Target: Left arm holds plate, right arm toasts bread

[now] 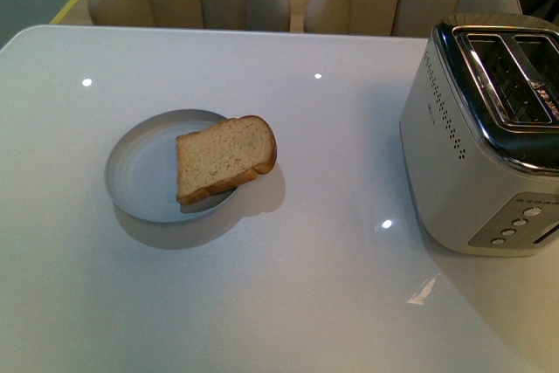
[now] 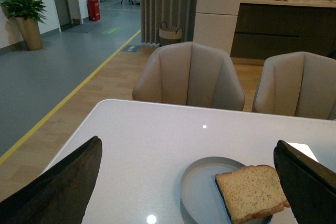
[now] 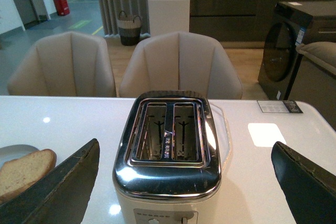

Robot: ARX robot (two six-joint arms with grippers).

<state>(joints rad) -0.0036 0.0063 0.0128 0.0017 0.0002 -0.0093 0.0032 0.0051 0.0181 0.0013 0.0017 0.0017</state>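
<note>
Pale greys, browns and chrome on a glossy white surface [image 1: 306, 294].
Grey-blue plate [image 1: 140, 168]; speckled light-brown bread [image 1: 223, 156] with darker crust; the silver toaster [image 1: 454, 172] shows dotted perforations and a mirror-bright top.

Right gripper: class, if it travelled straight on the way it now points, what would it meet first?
Most likely the toaster, which sits centred just ahead of the open right gripper. The depth between them is hard to judge.

The left end effector [image 2: 188, 141] shows as two dark, brownish-black fingers [image 2: 58, 187]. They are broad and wedge-shaped, tapering to blunt rounded tips, with a matte, slightly rough surface. The right end effector [image 3: 185, 145] looks alike; its fingers [image 3: 310, 182] have pale, scuffed edges.
</note>
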